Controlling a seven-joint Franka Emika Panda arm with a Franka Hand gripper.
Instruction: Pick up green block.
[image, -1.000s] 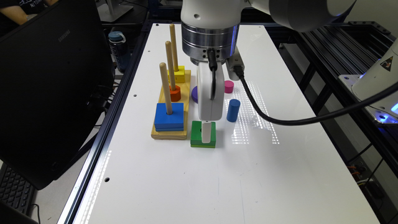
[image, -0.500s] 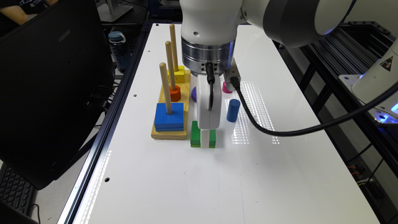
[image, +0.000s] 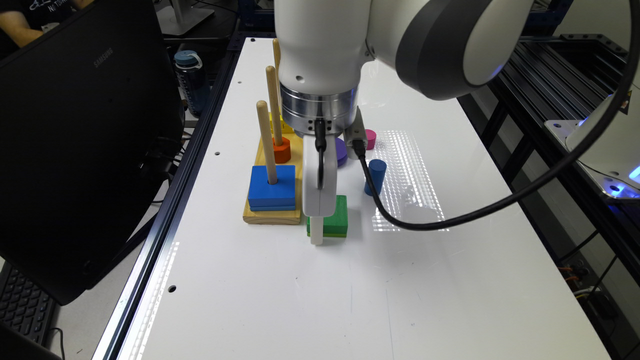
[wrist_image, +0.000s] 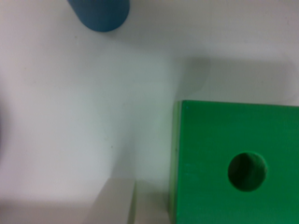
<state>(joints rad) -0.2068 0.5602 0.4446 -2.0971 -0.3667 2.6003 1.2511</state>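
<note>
Beside the green block (image: 334, 216), I judge my pincer (image: 317, 235) reaches the bench (image: 350, 290); one finger sits beside it, apparently unclosed. Next: squeeze, lift.

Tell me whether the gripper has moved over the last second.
Yes. The gripper has come down beside the green block; its tip now reaches the table, judged against the fixed peg board.

The big white arm reaches straight down, with its shiny silver wrist ring pointing at the table. The gripper (image: 317, 235) hangs low, its tip almost on the table. A black cable runs from the wrist. In the wrist view one pale finger (wrist_image: 114, 203) shows, not touching anything.
</note>
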